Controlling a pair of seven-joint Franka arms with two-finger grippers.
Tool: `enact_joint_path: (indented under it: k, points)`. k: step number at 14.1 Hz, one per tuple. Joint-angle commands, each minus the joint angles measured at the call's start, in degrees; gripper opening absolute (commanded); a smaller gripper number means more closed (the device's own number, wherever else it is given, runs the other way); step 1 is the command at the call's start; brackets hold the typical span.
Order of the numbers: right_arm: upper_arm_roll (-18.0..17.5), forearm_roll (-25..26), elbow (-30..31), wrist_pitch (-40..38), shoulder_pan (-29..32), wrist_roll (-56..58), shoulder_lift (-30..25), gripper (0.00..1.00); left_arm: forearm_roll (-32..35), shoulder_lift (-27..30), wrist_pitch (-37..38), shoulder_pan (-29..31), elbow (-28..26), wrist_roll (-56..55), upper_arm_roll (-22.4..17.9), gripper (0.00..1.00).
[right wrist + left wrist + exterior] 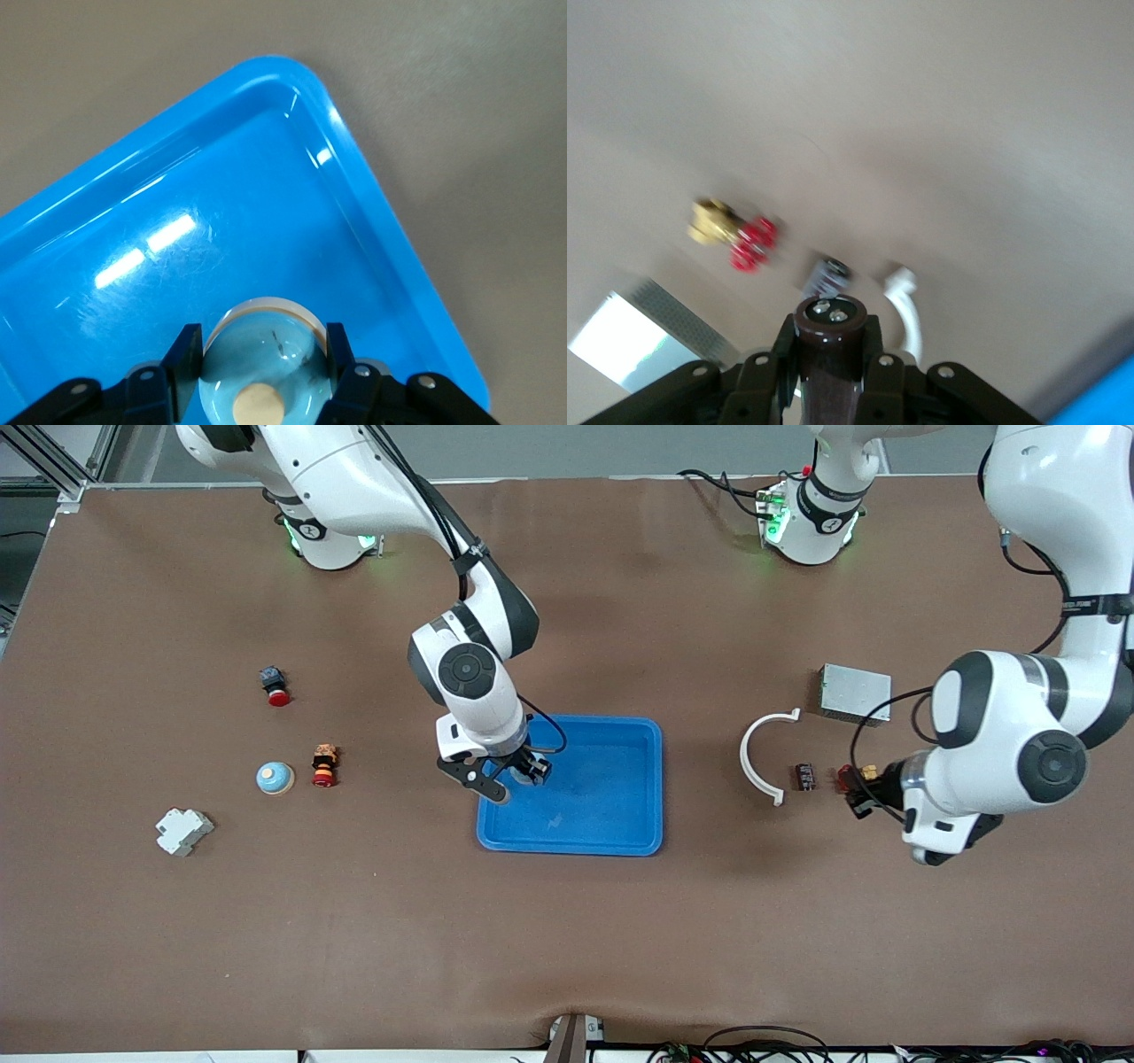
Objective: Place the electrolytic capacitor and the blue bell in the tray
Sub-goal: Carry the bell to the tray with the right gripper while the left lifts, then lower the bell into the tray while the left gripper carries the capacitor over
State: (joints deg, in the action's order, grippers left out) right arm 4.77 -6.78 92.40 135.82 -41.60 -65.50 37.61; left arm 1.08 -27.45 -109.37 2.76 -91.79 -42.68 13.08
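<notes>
My right gripper (518,772) is shut on a light blue bell (266,363) with a tan button on top. It holds the bell over the bright blue tray (620,828), close to the tray's rim (390,239) at the right arm's end. My left gripper (855,790) is shut on a dark brown electrolytic capacitor (828,350) with two metal terminals on its end. It hangs well above the table near the left arm's end. A second light blue bell (275,778) lies on the table toward the right arm's end.
A small dark capacitor (804,775), a white curved piece (749,772), a brass and red connector (735,235) and a grey metal box (855,693) lie by my left gripper. A red-tipped button (276,686), an orange and red part (324,766) and a white block (183,831) lie near the second bell.
</notes>
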Motion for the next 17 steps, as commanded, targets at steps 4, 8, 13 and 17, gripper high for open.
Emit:
enact_joint_path:
  k: [4, 8, 13, 17]
  points:
    - [0.68, 0.54, -1.53, 1.2, -2.78, -4.45, 3.17, 0.0, 0.68, 0.56, 1.26, -4.68, 1.88, -18.2, 6.95, 0.0]
    - [0.68, 0.72, -1.44, 2.69, -4.28, -6.55, 4.05, 0.0, 0.85, -1.89, 0.74, -12.32, 3.28, -27.0, 6.87, 0.0]
    - [0.86, 0.98, -1.26, 4.37, -5.16, -7.09, 4.84, 0.0, 0.94, -8.14, -1.89, -18.14, 8.03, -35.01, 6.69, 0.0]
    - [1.12, 1.86, -1.26, 5.16, -4.98, -7.01, 5.55, 0.0, 1.64, -11.13, -4.97, -19.9, 8.03, -35.37, 6.25, 0.0]
